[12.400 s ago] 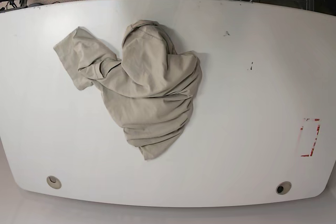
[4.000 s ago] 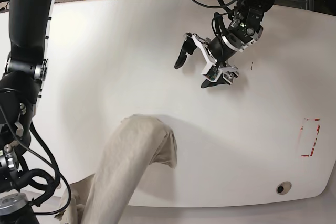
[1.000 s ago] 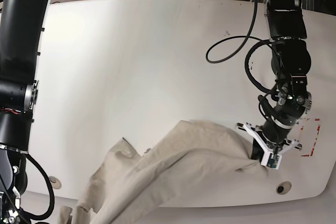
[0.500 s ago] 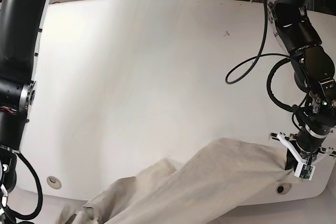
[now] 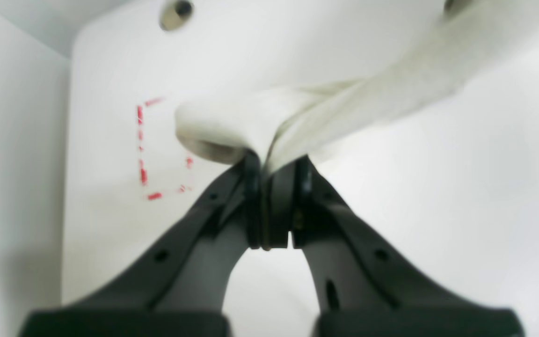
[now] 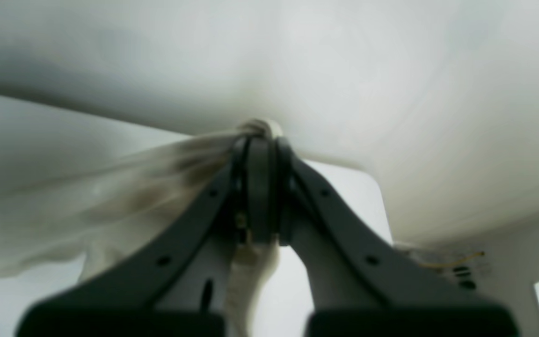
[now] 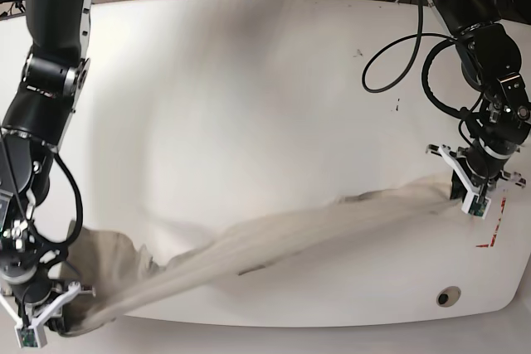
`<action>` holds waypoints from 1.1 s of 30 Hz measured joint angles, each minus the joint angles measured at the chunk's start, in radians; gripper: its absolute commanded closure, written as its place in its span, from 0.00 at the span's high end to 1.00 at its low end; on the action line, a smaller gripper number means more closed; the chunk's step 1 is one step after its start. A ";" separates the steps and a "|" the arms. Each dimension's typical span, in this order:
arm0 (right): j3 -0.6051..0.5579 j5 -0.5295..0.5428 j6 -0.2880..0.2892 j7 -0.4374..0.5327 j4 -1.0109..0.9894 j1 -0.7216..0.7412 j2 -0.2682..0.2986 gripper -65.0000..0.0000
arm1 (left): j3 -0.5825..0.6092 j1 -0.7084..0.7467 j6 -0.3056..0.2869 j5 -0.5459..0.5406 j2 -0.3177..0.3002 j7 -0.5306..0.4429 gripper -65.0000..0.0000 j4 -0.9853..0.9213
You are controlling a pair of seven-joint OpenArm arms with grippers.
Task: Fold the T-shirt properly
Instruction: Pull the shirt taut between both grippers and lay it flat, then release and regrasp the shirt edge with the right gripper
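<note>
T-shirt fabric (image 7: 274,242) is seen stretched into a long, twisted band low in the base view, running from the lower left corner up toward the right edge. At the near end, in the lower left of the frame, a bunched mass of the cloth is pinched by the right gripper (image 7: 43,308); in the right wrist view its jaws are closed tight on a gathered wad, with cloth trailing off to the left of that frame and a strip hanging down between the finger bases. Farther along, the middle of the band is held taut above the white table (image 7: 249,80) and is blurred. At the far end, at mid-height on the right side of the frame, the left gripper (image 7: 470,195) is clamped on another gathered point, just above the red dashed marking (image 7: 491,230); in the left wrist view the jaws are pressed together on a rolled lip of fabric.

The garment is judged light, soft and limp (no stiffness is suggested anywhere along the band), so it should rope up under tension and collapse wherever it is unsupported. Which parts of the shirt are held cannot be told. For a proper fold, a flat spread would likely be needed first, and holds at the shoulder seams or the hem corners would be better than mid-cloth bunches, since a thin pinch may slip.
</note>
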 measured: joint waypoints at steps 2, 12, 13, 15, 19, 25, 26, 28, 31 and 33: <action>0.045 -0.006 -0.004 0.000 0.066 -0.091 -0.016 0.00 | -0.003 0.039 -0.011 -0.005 0.003 -0.001 0.00 0.003; 0.214 -0.003 0.000 -0.005 0.214 -0.437 -0.108 0.00 | -0.005 0.203 -0.022 0.001 0.001 0.007 0.00 -0.002; 0.222 -0.017 -0.019 -0.004 0.218 -0.468 -0.122 0.00 | -0.004 0.216 -0.022 -0.001 0.000 -0.004 0.00 0.000; 0.247 0.009 0.000 0.000 0.257 -0.537 -0.140 0.00 | -0.008 0.240 -0.022 -0.005 0.000 -0.008 0.00 0.002; 0.301 -0.005 -0.006 -0.002 0.287 -0.631 -0.177 0.00 | -0.053 0.293 -0.027 0.000 -0.001 -0.003 0.00 -0.002; 0.378 -0.009 -0.011 -0.006 0.332 -0.765 -0.240 0.00 | -0.098 0.356 -0.078 0.004 -0.001 -0.008 0.00 -0.002; 0.379 -0.013 -0.016 -0.004 0.341 -0.798 -0.250 0.00 | -0.104 0.370 -0.078 0.001 -0.002 -0.011 0.00 0.001; 0.393 0.013 0.002 -0.004 0.367 -0.846 -0.269 0.00 | -0.125 0.398 -0.079 -0.001 0.000 -0.010 0.00 0.002; 0.416 0.002 0.001 -0.020 0.377 -0.898 -0.302 0.00 | -0.143 0.416 -0.081 0.010 -0.014 0.002 0.00 -0.006; 0.420 0.020 -0.011 -0.010 0.378 -0.941 -0.324 0.00 | -0.146 0.430 -0.078 0.007 -0.018 -0.010 0.00 -0.002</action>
